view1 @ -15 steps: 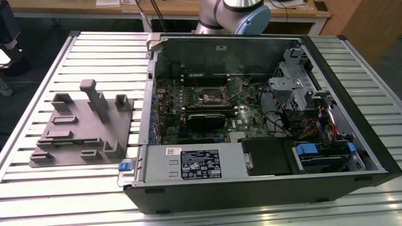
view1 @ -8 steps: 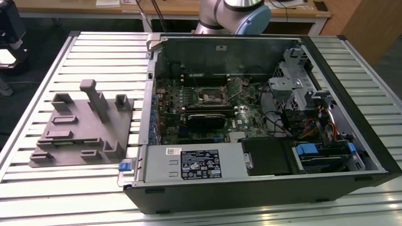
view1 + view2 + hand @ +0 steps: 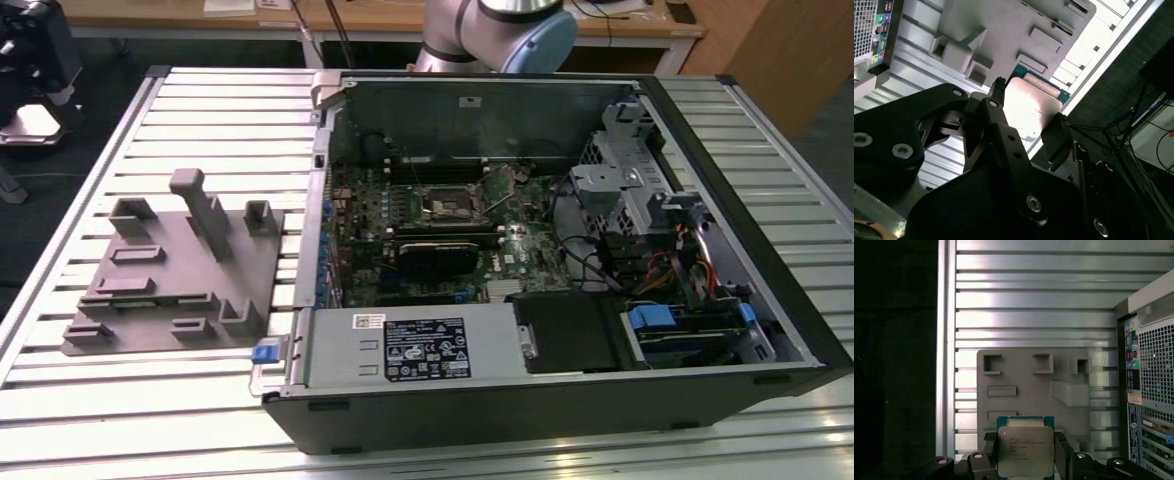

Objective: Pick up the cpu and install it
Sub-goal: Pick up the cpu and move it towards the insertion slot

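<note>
The end effector (image 3: 1026, 454) grips the cpu (image 3: 1025, 446) over the slatted table (image 3: 1029, 305).

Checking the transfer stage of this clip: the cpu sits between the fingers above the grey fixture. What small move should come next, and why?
Probably carry it sideways toward the open case. The cpu is clamped between the fingers, already clear of the grey fixture beneath, and the motherboard socket lies inside that case.
</note>
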{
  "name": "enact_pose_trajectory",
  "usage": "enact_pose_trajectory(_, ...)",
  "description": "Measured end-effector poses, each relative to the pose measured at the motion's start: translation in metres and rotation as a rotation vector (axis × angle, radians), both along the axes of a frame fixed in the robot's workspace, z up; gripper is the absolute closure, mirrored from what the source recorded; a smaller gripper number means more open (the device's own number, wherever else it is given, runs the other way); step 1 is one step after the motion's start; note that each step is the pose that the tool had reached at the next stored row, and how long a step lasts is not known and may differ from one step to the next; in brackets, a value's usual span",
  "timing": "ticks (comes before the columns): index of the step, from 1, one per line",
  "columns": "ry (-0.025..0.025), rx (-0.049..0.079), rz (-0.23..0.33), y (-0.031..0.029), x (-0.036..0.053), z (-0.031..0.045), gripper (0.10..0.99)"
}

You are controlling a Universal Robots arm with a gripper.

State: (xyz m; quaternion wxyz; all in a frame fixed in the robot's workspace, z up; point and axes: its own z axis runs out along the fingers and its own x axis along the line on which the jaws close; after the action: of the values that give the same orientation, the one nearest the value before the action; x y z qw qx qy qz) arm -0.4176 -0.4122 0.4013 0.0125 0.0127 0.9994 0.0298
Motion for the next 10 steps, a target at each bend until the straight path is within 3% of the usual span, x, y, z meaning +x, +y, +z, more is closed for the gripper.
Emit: enact_pose_trajectory(10, 0.0000, 0.000, 0.000, 0.0000, 0.0296, 0.0000, 0.545)
